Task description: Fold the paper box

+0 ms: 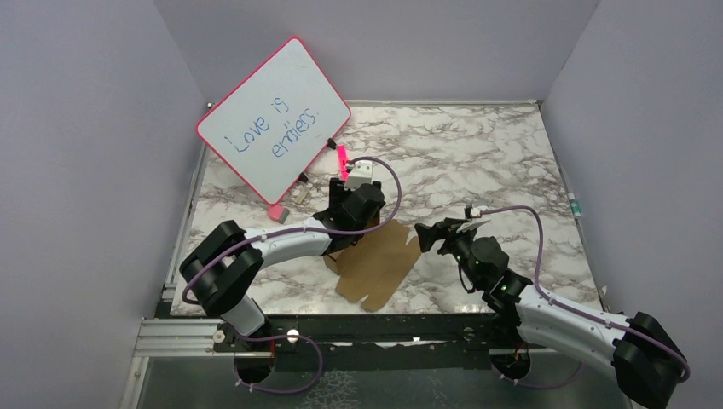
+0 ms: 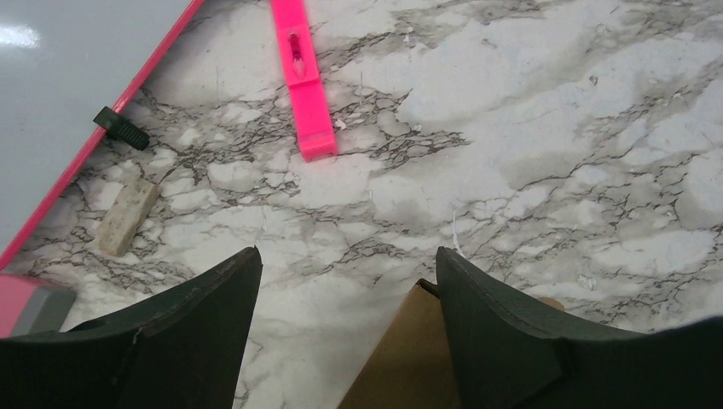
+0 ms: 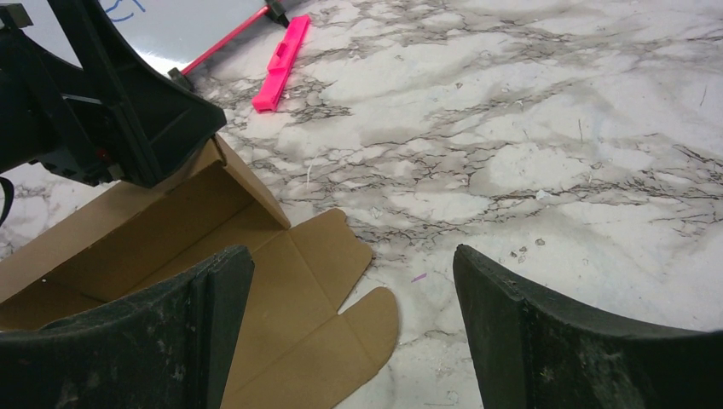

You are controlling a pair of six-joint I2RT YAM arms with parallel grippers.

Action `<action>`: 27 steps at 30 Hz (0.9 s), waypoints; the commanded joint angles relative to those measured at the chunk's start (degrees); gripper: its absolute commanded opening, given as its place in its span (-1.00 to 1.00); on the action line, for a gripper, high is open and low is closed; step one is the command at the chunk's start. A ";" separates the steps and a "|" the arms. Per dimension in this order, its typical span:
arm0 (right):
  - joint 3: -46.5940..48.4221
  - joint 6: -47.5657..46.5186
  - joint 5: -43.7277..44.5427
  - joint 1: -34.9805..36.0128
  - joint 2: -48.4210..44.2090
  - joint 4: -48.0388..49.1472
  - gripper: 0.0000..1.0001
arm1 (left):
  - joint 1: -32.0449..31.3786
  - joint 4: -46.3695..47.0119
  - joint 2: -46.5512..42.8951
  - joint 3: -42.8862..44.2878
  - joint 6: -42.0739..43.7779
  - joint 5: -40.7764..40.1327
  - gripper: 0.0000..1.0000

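Observation:
The paper box (image 1: 375,266) is a brown die-cut cardboard sheet lying mostly flat at the front middle of the marble table. In the right wrist view its rounded tabs (image 3: 362,319) lie flat, and a far flap (image 3: 243,183) stands raised against the left arm's fingers. My left gripper (image 1: 351,223) hovers over the sheet's far left edge. It is open (image 2: 348,256), with a cardboard edge (image 2: 409,349) rising along the inner face of its right finger (image 2: 503,332). My right gripper (image 1: 429,236) is open (image 3: 351,256) just right of the sheet, with nothing between its fingers.
A pink-framed whiteboard (image 1: 273,119) leans at the back left. A pink plastic strip lies just beyond the left gripper, with a small pale block (image 2: 126,217) and a black peg (image 2: 121,128) near the whiteboard's edge. Walls close in the table's sides.

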 commanded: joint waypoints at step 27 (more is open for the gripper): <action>-0.25 -0.22 -0.77 -0.17 0.68 1.72 0.84 | -4.76 -37.85 -12.79 8.26 0.26 14.89 0.63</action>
